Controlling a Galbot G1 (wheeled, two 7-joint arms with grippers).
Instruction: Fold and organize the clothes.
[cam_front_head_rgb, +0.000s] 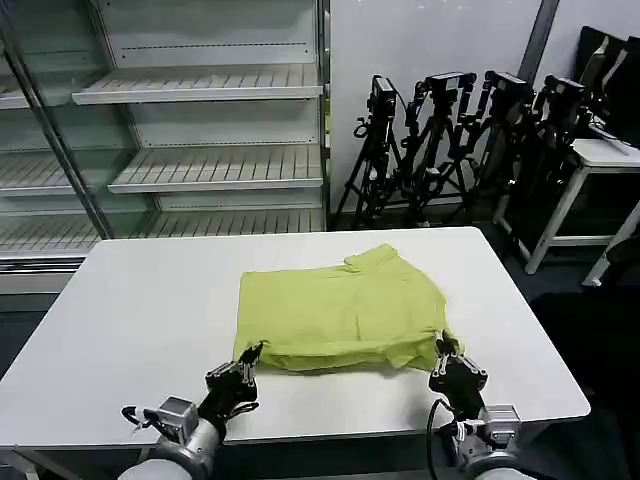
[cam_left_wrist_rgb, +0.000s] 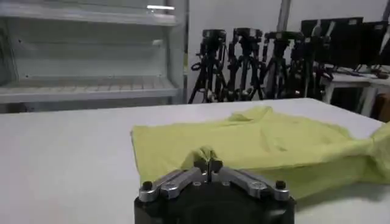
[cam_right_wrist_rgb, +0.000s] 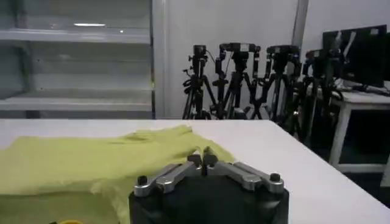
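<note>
Shirt (cam_front_head_rgb: 340, 310), mid-frame on the tabletop (cam_front_head_rgb: 130, 310), has both near corners pinched by left pincer (cam_front_head_rgb: 247, 360) and right pincer (cam_front_head_rgb: 446, 358), probably for folding.

Soft matt cloth shirt (cam_front_head_rgb: 338, 308); smooth matt table (cam_front_head_rgb: 140, 310).

A white table (cam_front_head_rgb: 120, 300) with rounded corners fills the foreground, and behind it on the left stands a glass-fronted shelving unit (cam_front_head_rgb: 215, 90) with pale slatted shelves. Against the plain white wall (cam_front_head_rgb: 430, 40) a cluster of black camera tripods (cam_front_head_rgb: 450, 140) leans together on the dark floor (cam_front_head_rgb: 600, 330). At the far right sits a second white table (cam_front_head_rgb: 600, 160) with dark monitors (cam_front_head_rgb: 610, 60) on it.
</note>
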